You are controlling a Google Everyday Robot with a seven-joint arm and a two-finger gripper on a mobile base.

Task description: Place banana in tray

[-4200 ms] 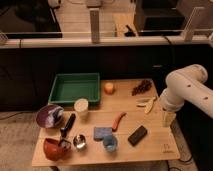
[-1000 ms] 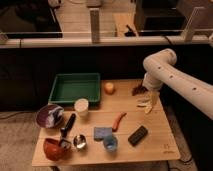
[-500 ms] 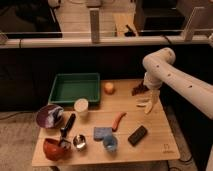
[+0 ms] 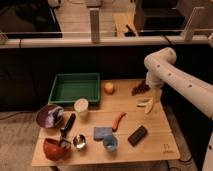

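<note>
The banana [image 4: 145,104] is small, pale yellow and curved, and lies on the right side of the wooden table. The green tray [image 4: 56,85] sits at the table's back left with nothing in it. My gripper [image 4: 151,95] hangs from the white arm that reaches in from the right. It is just above and behind the banana, at the table's right edge. The arm's wrist partly covers the gripper.
A round orange fruit [image 4: 108,87] and dark grapes [image 4: 141,89] lie between tray and banana. An orange-red vegetable [image 4: 118,121], dark block [image 4: 137,135], blue sponge [image 4: 101,132], blue cup [image 4: 110,145], white cup [image 4: 81,105], purple bowl [image 4: 49,115] and red bowl [image 4: 55,148] fill the front.
The arm has swung from the table's right side to above the banana and come down a little closer to it. The banana has not moved.
</note>
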